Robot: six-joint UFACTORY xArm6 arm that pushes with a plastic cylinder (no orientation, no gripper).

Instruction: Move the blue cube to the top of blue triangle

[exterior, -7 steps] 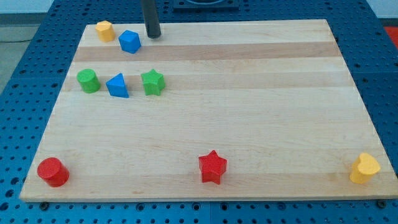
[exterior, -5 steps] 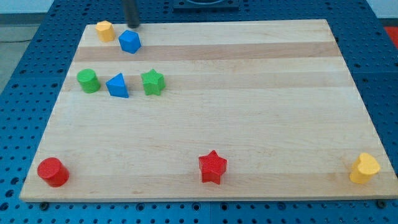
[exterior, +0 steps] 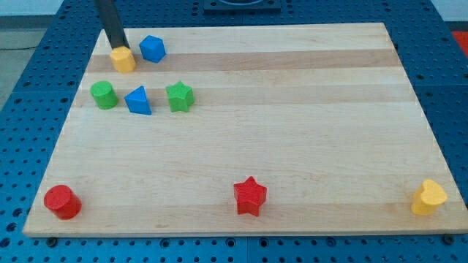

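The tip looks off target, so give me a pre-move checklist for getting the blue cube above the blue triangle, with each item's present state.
1. Blue cube free to slide: ok, nothing touches it.
2. My tip placed behind the blue cube: not ok, it is to the cube's left, at the small yellow block.
3. Yellow block left undisturbed: not ok, my tip sits right at its top edge.
4. Spot above the blue triangle free: ok, bare board there.
5. Neighbours clear of the path: ok, green cylinder and green star flank the triangle, lower down.
6. Cube already in place: not ok, it lies up and to the right.
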